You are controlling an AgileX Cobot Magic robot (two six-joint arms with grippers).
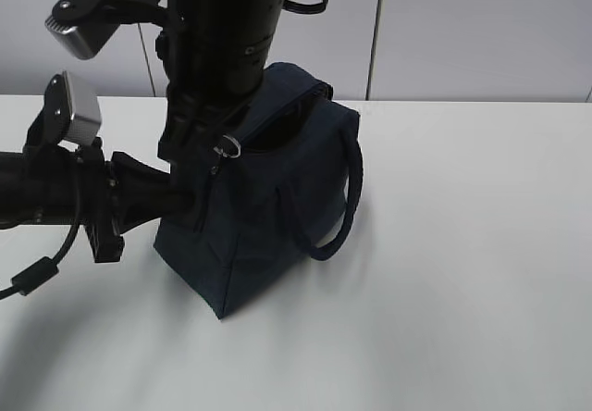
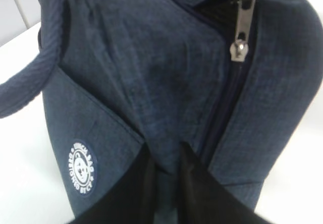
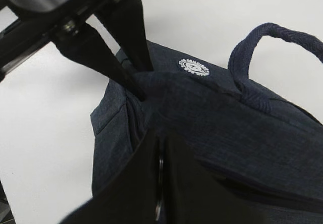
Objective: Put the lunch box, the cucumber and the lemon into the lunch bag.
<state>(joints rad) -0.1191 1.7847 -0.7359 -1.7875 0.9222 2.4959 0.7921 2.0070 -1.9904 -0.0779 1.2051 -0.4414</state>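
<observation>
The dark navy lunch bag [image 1: 268, 217] stands upright in the middle of the white table. My left gripper [image 2: 166, 151] reaches in from the left and is shut on a fold of the bag's fabric beside the zipper. My right gripper [image 3: 160, 138] comes down from above and is shut on the silver zipper pull [image 2: 242, 30], whose ring [image 1: 229, 145] shows at the bag's top corner. The zipper stands partly open, with a dark slit along the top [image 1: 282, 133]. The lunch box, the cucumber and the lemon are out of view.
One loop handle [image 1: 347, 207] hangs down the bag's right side. The round white logo [image 2: 82, 167] sits on the bag's face near my left gripper. White table [image 1: 481, 263] lies all around the bag, and grey wall panels stand behind it.
</observation>
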